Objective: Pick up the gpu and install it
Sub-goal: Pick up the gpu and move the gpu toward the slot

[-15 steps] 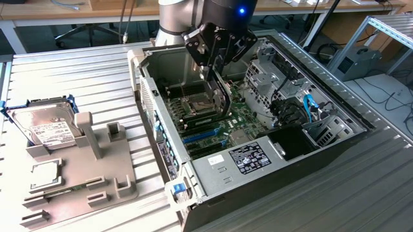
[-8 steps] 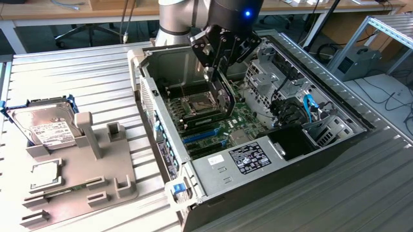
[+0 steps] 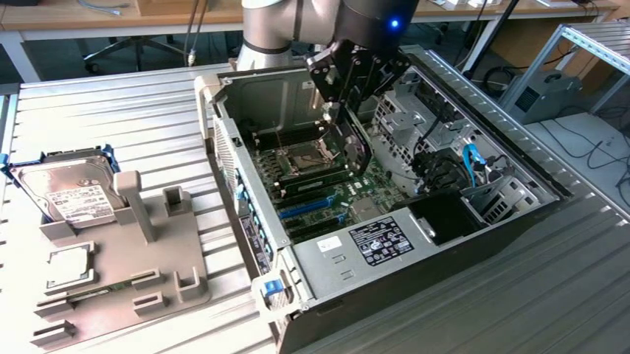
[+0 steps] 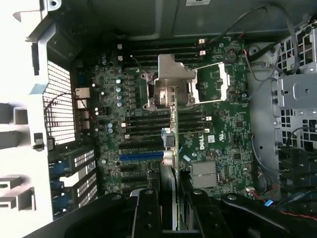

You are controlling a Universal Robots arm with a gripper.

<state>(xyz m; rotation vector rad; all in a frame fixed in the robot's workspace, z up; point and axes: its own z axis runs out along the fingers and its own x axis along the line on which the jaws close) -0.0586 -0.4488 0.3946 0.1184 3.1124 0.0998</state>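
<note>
The gpu is a thin black card hanging on edge inside the open computer case, above the green motherboard. My gripper reaches down from above and is shut on the card's upper edge. In the wrist view the gpu appears edge-on between my two black fingers, with its silver bracket at the far end. My gripper holds it over the board, close to the blue slot. That same blue slot lies a little below the card.
A silver hard drive with a white label sits in a grey fixture tray at the exterior view's left. Inside the case are the labelled power supply, a drive cage and cables. The case walls close in around the card.
</note>
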